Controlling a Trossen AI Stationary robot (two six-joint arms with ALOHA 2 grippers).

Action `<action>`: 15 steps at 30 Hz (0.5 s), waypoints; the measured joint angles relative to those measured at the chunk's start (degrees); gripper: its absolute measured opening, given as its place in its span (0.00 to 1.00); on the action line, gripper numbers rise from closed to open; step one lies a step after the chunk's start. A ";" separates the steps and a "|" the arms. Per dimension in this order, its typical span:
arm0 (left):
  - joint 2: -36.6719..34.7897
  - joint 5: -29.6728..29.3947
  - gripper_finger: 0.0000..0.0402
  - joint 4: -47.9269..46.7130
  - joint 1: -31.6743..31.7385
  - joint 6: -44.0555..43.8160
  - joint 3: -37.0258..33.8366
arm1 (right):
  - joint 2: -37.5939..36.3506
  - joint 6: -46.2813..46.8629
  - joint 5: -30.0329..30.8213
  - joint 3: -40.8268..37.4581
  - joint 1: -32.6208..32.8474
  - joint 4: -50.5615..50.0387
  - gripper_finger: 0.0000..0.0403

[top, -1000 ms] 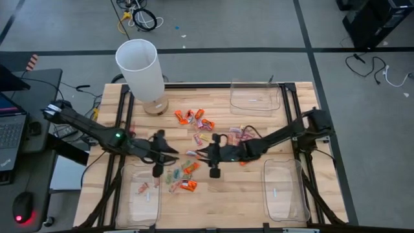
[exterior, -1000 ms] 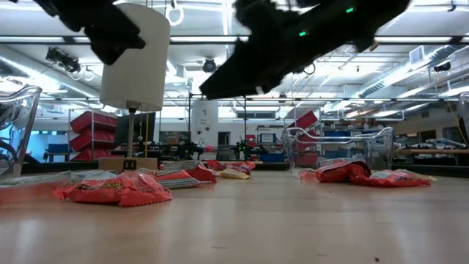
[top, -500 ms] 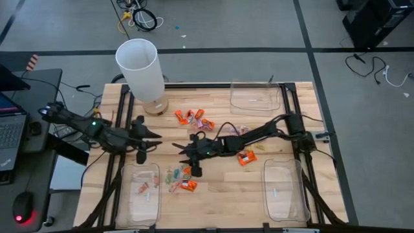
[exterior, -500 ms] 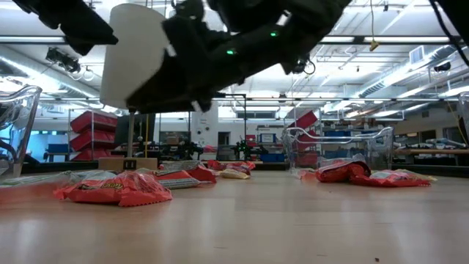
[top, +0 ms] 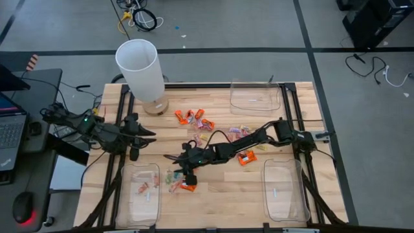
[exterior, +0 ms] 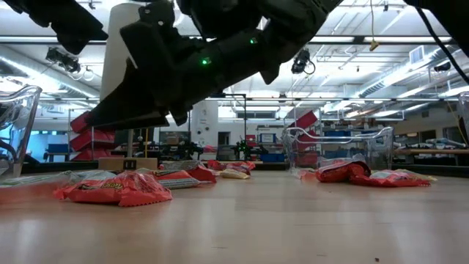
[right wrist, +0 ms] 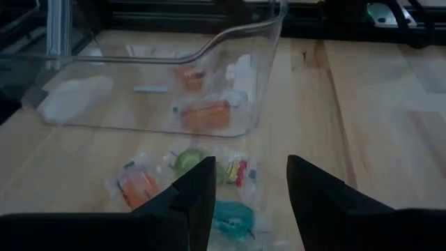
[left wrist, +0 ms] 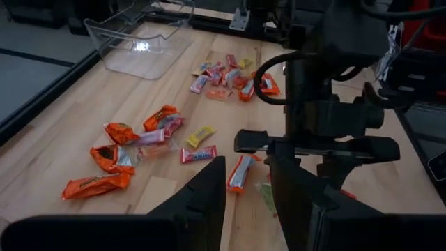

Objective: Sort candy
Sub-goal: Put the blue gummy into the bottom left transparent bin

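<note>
Having swung leftward, the right end effector (top: 173, 157) is hovering released over candy (top: 176, 181), while the left end effector (top: 149, 133) is pulling back, released.

Both arms are dark, near-black, built of slim jointed links. The left arm (top: 97, 129) carries a small green indicator light near its middle link; black cables trail from its base. The right arm (top: 259, 137) ends in two flat, dark, blunt-tipped fingers (right wrist: 191, 199), matte in finish.

wrapped candy (top: 202, 123) scattered mid-table, perhaps some in tray
</note>
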 joint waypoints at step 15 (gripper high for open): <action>0.02 0.05 0.29 -0.11 0.00 0.06 0.01 | -0.11 -3.77 2.80 -0.47 0.60 -3.08 0.49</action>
